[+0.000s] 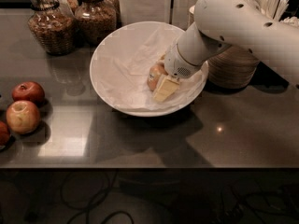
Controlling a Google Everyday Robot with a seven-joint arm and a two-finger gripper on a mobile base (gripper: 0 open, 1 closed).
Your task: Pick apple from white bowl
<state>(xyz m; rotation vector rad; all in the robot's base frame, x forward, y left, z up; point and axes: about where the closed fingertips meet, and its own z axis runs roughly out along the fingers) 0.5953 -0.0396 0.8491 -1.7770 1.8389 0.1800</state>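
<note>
The pale yellow-orange apple (153, 75) lies in the white bowl (112, 48), right of its middle, on crumpled white paper. My gripper (161, 86) reaches down into the bowl from the right and sits right at the apple's right side, touching or nearly touching it. The white arm covers the bowl's right rim and the apple's right part. The apple rests on the paper and is not lifted.
Three redder apples (22, 116) lie on the dark counter at the left. Four glass jars (49, 26) stand at the back left. Stacked beige paper bowls (232, 68) stand right of the bowl, with a holder of utensils (267, 2) behind them.
</note>
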